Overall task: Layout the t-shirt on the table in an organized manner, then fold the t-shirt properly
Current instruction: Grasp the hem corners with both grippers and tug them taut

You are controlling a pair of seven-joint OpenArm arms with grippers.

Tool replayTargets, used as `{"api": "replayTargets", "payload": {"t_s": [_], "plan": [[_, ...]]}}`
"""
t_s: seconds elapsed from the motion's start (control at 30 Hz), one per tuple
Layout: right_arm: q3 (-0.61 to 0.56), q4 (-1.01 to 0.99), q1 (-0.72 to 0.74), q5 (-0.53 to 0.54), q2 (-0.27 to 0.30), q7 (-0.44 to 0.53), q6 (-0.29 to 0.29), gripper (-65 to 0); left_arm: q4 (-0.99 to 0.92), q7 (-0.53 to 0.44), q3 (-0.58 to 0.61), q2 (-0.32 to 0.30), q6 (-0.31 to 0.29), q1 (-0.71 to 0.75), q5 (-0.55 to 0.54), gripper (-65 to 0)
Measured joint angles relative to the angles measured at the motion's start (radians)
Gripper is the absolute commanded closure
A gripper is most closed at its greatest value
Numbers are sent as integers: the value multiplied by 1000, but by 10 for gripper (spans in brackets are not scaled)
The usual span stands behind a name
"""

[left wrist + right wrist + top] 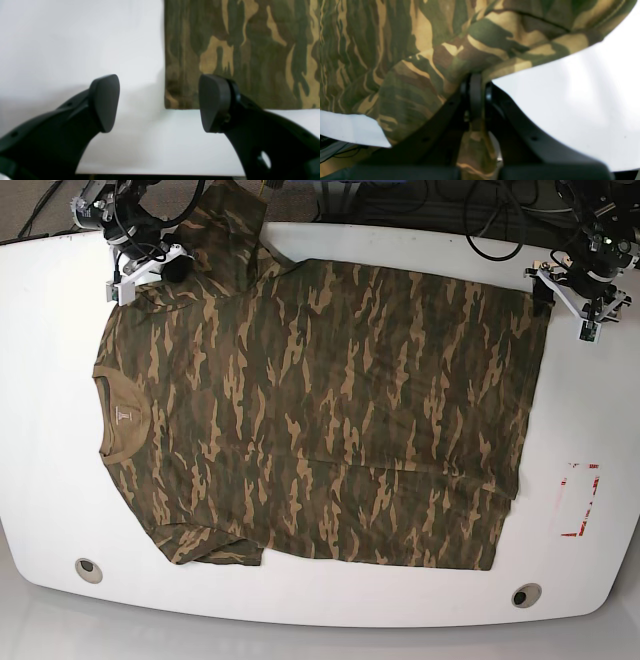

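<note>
The left hand (158, 103) stands wide, holding nothing, its pads (106, 102) just short of the t-shirt's (320, 410) corner at upper right of the base view. The right hand (476, 93) is clamped on a sleeve fold, upper left. One t-shirt lies spread across one white bench (560, 600).

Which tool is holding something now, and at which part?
The right tool pinches the t-shirt at its sleeve. The left tool is open, holding nothing.

A robotics lab: white table (320, 610) with red-marked rectangle (580, 500), cables (490, 210).
</note>
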Motion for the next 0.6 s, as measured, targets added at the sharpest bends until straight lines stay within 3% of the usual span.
{"api": "replayTargets", "payload": {"t_s": [0.33,0.6], "plan": [[0,0,0,0,0,0,0,0,-70,-13,5,3,3,3,-10,-453],[0,0,0,0,0,0,0,0,-109,-129,100,-2,7,25,-39,-450]]}}
